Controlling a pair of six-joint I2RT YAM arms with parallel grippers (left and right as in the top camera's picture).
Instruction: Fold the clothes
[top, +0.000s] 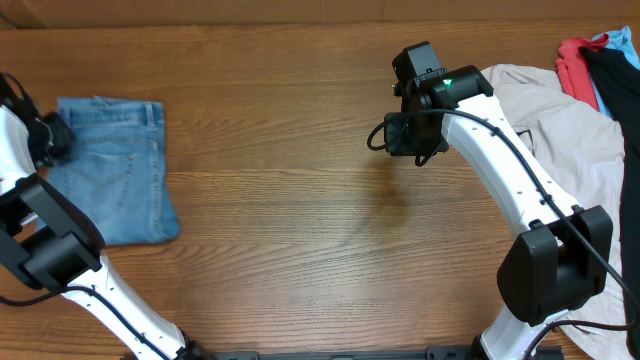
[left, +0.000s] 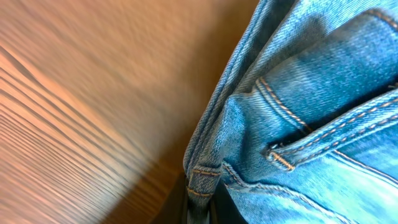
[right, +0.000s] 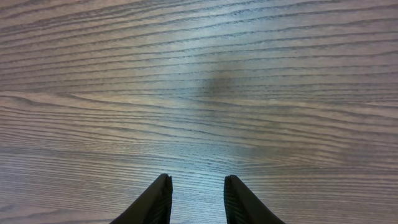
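The clothes, a pair of light blue jeans (top: 115, 170), lie folded into a compact rectangle at the table's left side. My left gripper (top: 52, 140) sits at their left edge, shut on a stitched fold of the denim (left: 202, 183), which is pinched between its dark jaws in the left wrist view. Close up, the jeans (left: 311, 112) fill the right half of that view with seams and a pocket corner. My right gripper (right: 198, 182) hovers over bare wood near the table's middle right (top: 410, 135), open with nothing between its fingers.
A large beige garment (top: 560, 120) spreads over the right side under the right arm. Red (top: 578, 65) and black (top: 615, 85) garments lie at the far right corner. Bare wooden table (top: 290, 190) stretches between the jeans and the right arm.
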